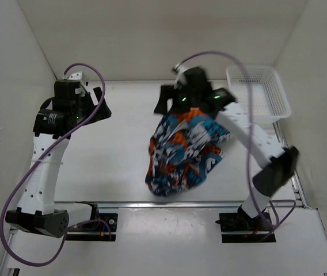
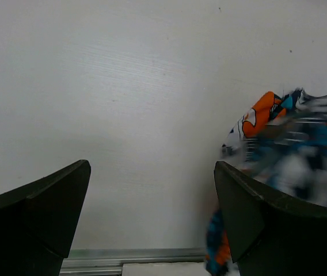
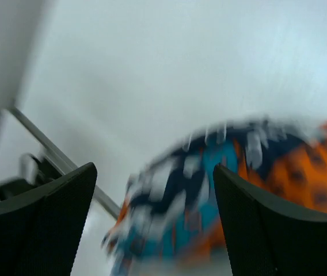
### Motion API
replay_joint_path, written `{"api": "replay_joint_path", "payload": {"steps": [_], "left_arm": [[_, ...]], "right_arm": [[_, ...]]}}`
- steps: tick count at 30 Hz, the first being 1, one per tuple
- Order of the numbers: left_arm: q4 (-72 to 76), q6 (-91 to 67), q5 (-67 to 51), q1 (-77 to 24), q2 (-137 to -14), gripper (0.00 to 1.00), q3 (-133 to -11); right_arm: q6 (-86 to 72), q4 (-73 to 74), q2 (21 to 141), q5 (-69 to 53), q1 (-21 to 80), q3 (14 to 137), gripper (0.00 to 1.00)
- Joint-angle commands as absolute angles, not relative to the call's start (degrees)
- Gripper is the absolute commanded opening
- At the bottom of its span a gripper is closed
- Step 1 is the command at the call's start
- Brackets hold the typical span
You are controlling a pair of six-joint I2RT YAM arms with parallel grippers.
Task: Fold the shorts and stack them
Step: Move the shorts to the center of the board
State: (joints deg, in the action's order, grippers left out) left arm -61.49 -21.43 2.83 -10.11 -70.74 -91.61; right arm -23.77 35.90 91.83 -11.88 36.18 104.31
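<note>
The shorts, a crumpled bundle printed in teal, orange, navy and white, lie right of the table's middle. My right gripper hangs over their far edge. In the right wrist view its jaws stand wide apart and hold nothing, with the shorts blurred below and beyond them. My left gripper is at the far left, well away from the cloth. It is open over bare table, and the shorts show past its right finger.
A white mesh basket stands at the far right corner. White walls close in the table at the left, back and right. A metal rail runs along the near edge, just below the shorts.
</note>
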Motion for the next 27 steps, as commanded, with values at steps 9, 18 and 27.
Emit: {"api": "replay_joint_path", "payload": {"steps": [9,18,27], "left_arm": [[-60.5,-20.5,-2.8,-9.1,-63.1,0.77,-80.0],[-47.2,-29.1,-13.7,-14.1,-65.4,0.79,-58.1],[-41.2,-30.6,-11.8,-18.5,-83.6,0.95,-59.6]], "right_arm": [[-27.6,43.8,76.8,-1.5,31.6,85.2,0.6],[-33.7,45.1,74.2,-0.5,44.1,69.7,0.74],[-42.8,38.9,80.2,-0.4,53.0,61.8,0.99]]}}
